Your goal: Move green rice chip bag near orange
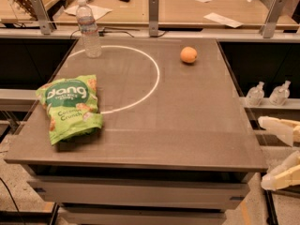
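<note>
The green rice chip bag (71, 108) lies flat at the table's front left, with white "dang" lettering facing up. The orange (188, 55) sits at the table's far right, well apart from the bag. My gripper (266, 153) is at the right edge of the view, beyond the table's right side and slightly above its top. It is far from both the bag and the orange. Its two cream fingers (277, 127) are spread apart with nothing between them.
A clear water bottle (88, 29) stands at the table's far left, on a white circle line (151, 76) painted on the grey table (187, 125). Two small pump bottles (268, 93) sit on a shelf to the right. A wooden bench with papers runs behind.
</note>
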`<state>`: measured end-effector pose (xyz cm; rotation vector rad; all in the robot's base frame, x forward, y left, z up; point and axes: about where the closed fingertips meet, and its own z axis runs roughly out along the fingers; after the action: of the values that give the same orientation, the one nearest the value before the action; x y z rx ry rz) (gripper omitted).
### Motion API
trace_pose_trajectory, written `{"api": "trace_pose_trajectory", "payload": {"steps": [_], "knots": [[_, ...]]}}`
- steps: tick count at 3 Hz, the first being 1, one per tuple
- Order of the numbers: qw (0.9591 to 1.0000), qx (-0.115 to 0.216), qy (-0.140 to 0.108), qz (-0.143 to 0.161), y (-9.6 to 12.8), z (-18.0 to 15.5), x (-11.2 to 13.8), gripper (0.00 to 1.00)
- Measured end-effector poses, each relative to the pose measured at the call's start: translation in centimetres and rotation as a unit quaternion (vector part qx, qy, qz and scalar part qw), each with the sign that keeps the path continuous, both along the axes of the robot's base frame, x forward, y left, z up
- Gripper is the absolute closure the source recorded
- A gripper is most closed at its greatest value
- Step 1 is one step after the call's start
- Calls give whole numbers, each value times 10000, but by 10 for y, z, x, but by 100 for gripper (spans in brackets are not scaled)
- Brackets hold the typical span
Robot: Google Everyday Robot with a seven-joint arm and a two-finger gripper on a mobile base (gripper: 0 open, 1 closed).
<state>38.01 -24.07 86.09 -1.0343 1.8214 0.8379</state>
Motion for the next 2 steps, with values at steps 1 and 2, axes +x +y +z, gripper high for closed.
{"api": "trace_pose_trajectory", "payload": {"steps": [1, 2], "knots": [[9907, 1205, -493, 392, 18, 24, 3, 0], [9753, 1921, -816, 723, 22, 42, 1, 0]]}}
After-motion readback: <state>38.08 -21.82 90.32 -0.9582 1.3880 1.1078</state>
